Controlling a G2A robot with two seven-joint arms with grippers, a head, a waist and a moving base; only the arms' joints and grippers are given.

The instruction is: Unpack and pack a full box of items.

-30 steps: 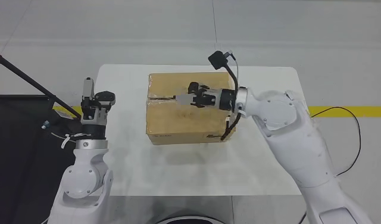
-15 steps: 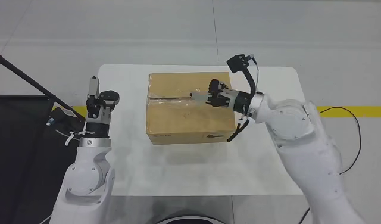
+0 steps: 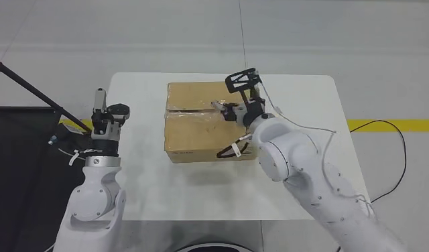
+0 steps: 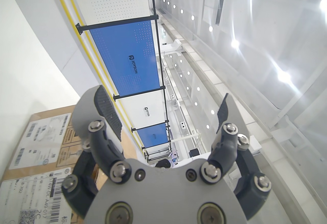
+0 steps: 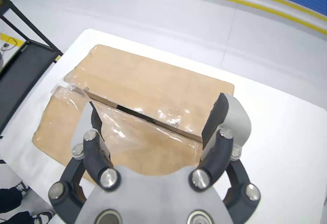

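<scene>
A brown cardboard box [image 3: 201,128] lies in the middle of the white table [image 3: 301,185]. Its top flaps are down, and crinkled clear tape [image 5: 122,128] runs along the centre seam [image 5: 153,121], which gapes a little. My right gripper [image 3: 224,109] hovers open just above the right half of the box top, its fingers [image 5: 217,117] straddling the seam with nothing between them. At the table's left edge my left gripper [image 3: 107,111] stands open, empty and pointing upward. The box's labelled side [image 4: 38,138] shows beside its fingers [image 4: 107,107].
A black metal rack [image 3: 27,138] stands just off the table's left side, close to the left arm. Bare tabletop lies in front of the box and to its right. A yellow floor line [image 3: 389,124] runs past the right edge.
My right gripper has drawn back along the seam from the box's middle toward its right half. The right forearm has swung round to the near side. The left arm has barely shifted.
</scene>
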